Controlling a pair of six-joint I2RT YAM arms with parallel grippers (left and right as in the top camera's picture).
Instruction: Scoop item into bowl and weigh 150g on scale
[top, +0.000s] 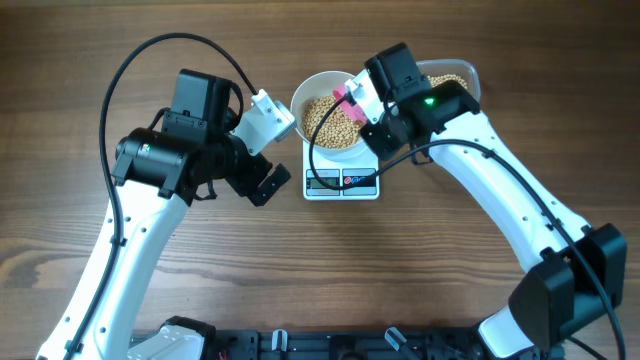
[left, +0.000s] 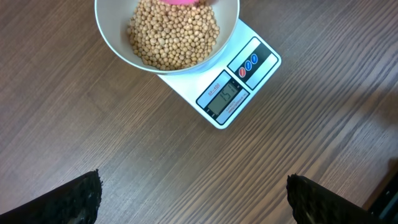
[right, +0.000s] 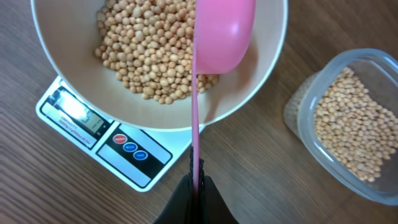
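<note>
We see the white bowl (top: 300, 100) sitting on the scale (top: 342, 184), which stands on the wooden table (top: 80, 60) toward its far edge, about midway along it. The bowl covers most of the scale's platform and leaves only the front strip showing, with the lit display (left: 222, 97) and the coloured buttons (left: 248, 64) beside it; we cannot read the digits with certainty. The beans (top: 325, 122) lie heaped in the bottom of the bowl. More of the same beans sit in a clear plastic tub (right: 298, 109) just to the right of the bowl, nearer the table's far right corner and apart from the scale. Our right gripper (right: 196, 185) is clamped tight on the thin handle of a pink scoop (right: 224, 28), whose cup hangs over the right side of the bowl, above the beans; we cannot tell whether it touches them. Our left gripper (left: 196, 198) hovers over bare wood just left of the scale, its fingers (left: 78, 198) spread as wide as they go, holding nothing and touching neither bowl nor scale.
</note>
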